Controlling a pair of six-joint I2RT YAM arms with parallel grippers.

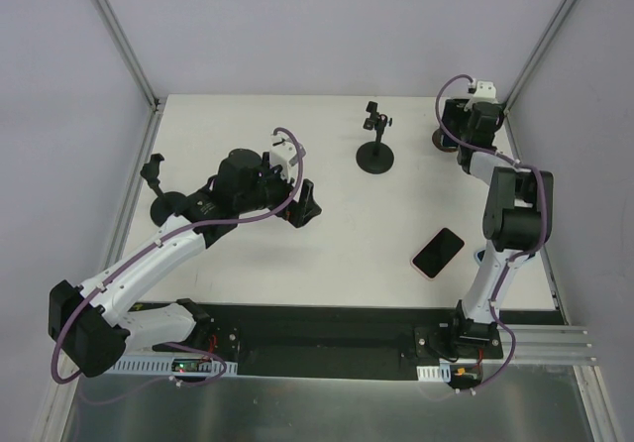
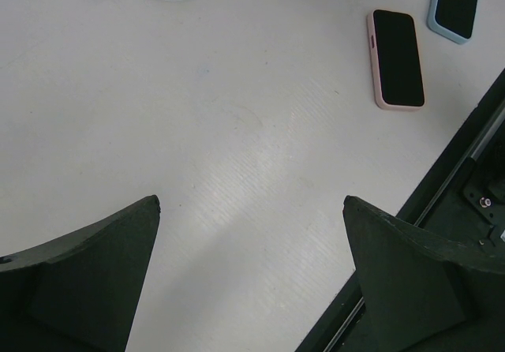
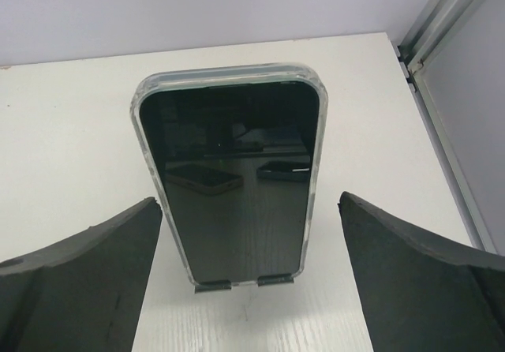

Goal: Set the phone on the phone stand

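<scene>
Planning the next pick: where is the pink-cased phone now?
Top view: the pink-cased phone lies flat on the near right of the table, just left of the right arm, a blue-cased phone beside it.

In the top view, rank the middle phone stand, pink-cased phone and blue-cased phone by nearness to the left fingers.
1. Middle phone stand, back-right of the left fingers.
2. Pink-cased phone, front right.
3. Blue-cased phone, farthest right.

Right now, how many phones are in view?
3: a pink-cased phone flat on the table, a blue-cased phone beside it, a clear-cased phone upright on a stand before the right gripper. More may be hidden.
</scene>
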